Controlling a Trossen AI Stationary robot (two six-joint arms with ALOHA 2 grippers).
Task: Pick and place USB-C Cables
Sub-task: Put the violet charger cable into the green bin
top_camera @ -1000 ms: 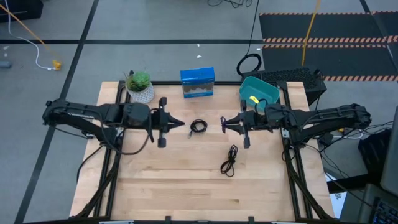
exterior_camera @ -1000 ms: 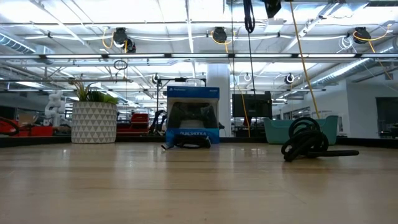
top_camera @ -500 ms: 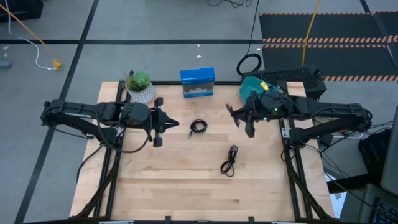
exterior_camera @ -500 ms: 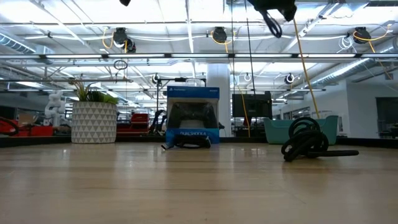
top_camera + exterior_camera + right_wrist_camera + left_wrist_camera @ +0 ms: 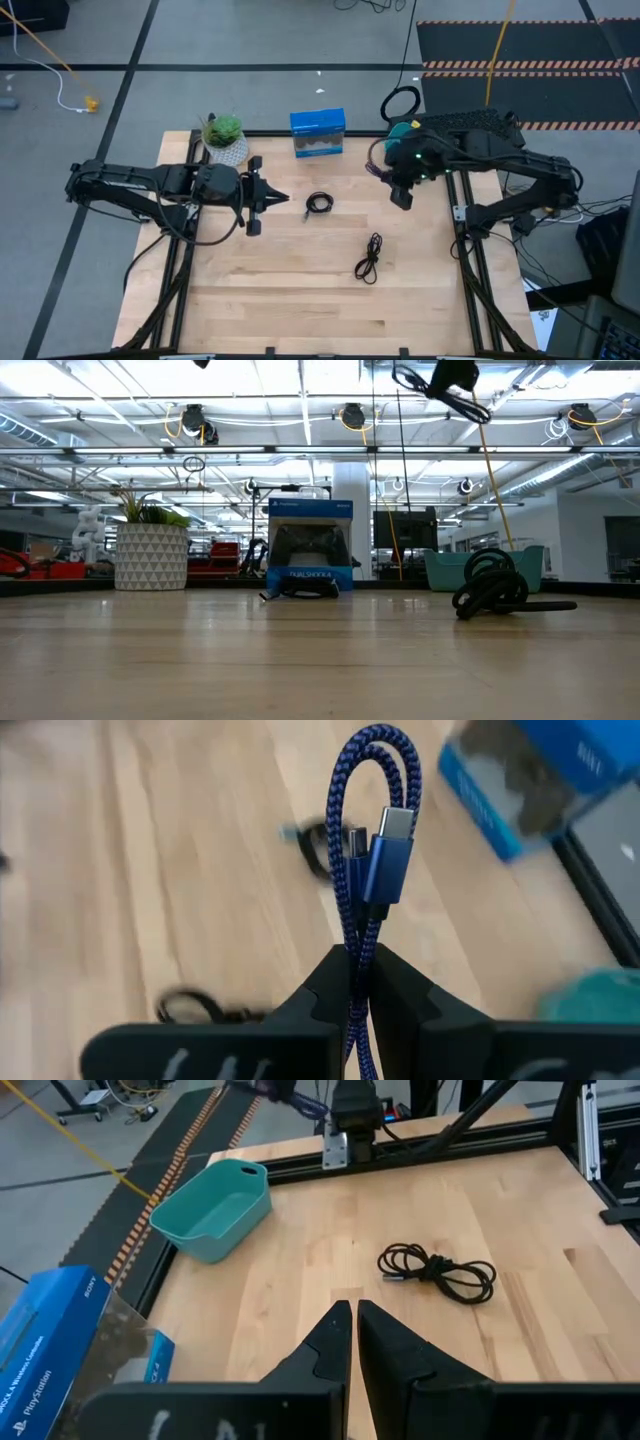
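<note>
Now carrying: right pincer [image 5: 362, 965] clamped on the blue cable [image 5: 372, 850], raised near the teal bin [image 5: 400, 133] at the bench's [image 5: 300, 300] far right corner. Could slip, pinched only at the bundle's middle, and drop short of the bin. Left pincer [image 5: 354, 1318] together, idle above the left side. Black coil [image 5: 319, 203] mid-bench, loose black cable [image 5: 369, 258] nearer the front edge.

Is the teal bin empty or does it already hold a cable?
Empty: the left wrist view shows the teal bin's bare inside. The right gripper holds the blue cable in the air.
</note>
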